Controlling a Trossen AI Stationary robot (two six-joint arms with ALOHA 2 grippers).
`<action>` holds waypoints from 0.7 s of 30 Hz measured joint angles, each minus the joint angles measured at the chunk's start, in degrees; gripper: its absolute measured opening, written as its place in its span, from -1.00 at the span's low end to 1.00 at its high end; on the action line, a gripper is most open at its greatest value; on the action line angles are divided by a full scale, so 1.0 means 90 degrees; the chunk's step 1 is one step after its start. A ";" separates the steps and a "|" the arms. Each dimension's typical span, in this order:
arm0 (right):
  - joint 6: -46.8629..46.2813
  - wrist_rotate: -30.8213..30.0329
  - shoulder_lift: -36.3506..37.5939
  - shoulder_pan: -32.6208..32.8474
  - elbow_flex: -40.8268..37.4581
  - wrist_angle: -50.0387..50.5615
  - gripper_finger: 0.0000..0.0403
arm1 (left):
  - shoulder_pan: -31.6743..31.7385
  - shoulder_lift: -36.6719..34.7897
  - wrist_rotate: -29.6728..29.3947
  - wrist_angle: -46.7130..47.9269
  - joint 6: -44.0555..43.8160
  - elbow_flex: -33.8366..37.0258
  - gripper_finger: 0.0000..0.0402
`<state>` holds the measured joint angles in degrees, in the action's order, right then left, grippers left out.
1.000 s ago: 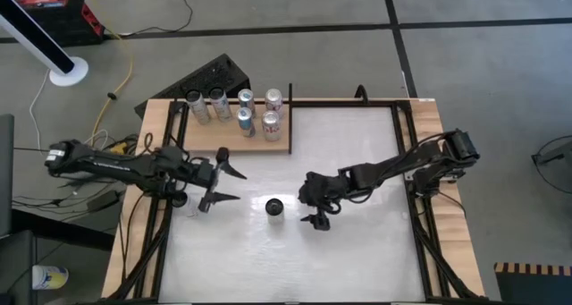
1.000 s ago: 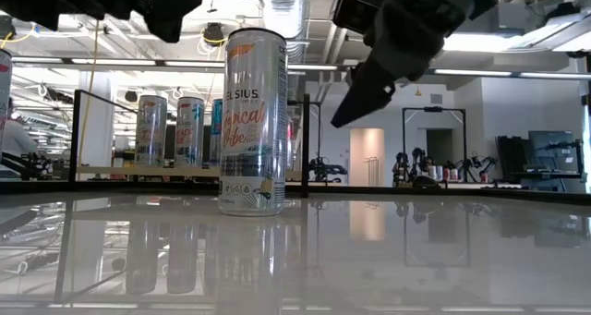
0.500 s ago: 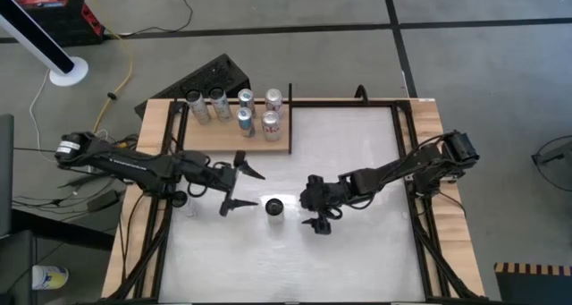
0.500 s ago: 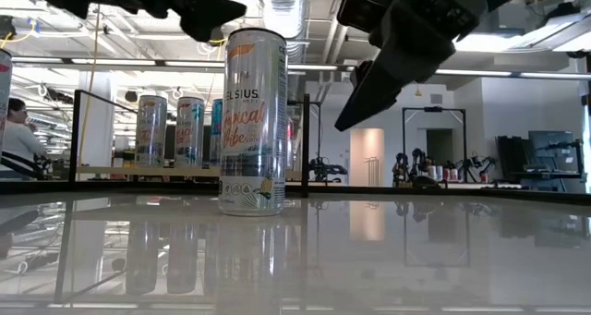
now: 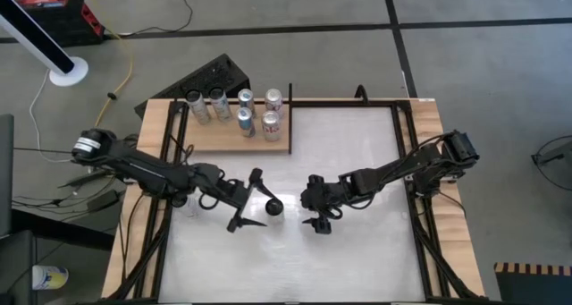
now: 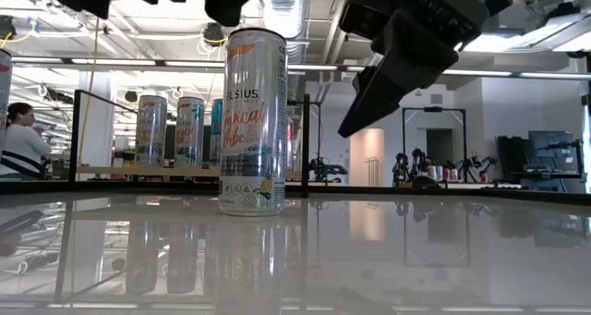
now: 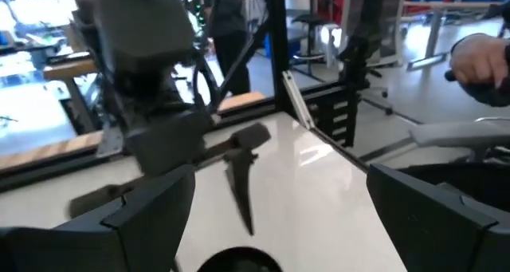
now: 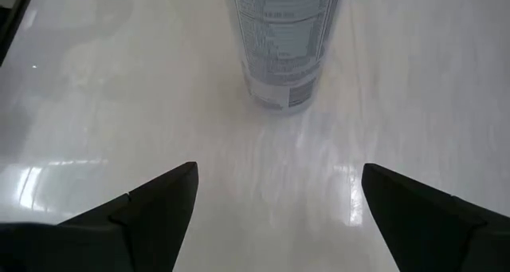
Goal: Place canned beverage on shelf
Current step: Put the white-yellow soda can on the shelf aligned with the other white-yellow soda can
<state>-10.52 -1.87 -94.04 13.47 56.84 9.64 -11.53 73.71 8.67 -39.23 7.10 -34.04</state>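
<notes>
Glossy white tabletop (image 5: 349, 162) carries our can (image 5: 273, 207), upright near its middle, well apart from the shelf (image 5: 268, 147) at the far left corner, where six cans (image 5: 243, 110) already crowd the board's back. We bring the left gripper (image 5: 253, 199) in with fingers spread wide, its tips still higher than the can, apparently lining up a grasp. Our right gripper (image 5: 318, 214) waits on the can's other side, fingers apart too, holding nothing. Bare board along the shelf's front edge looks like the landing room; black bars rim it.
</notes>
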 joint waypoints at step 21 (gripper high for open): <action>0.0001 0.0002 -0.0002 0.0002 0.0002 0.0021 0.88 | 0.0067 0.0894 -0.0186 -0.0632 0.0183 0.0002 0.79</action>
<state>-10.51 -1.85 -94.06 13.50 56.86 9.83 -10.93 81.76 6.99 -44.92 8.75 -34.02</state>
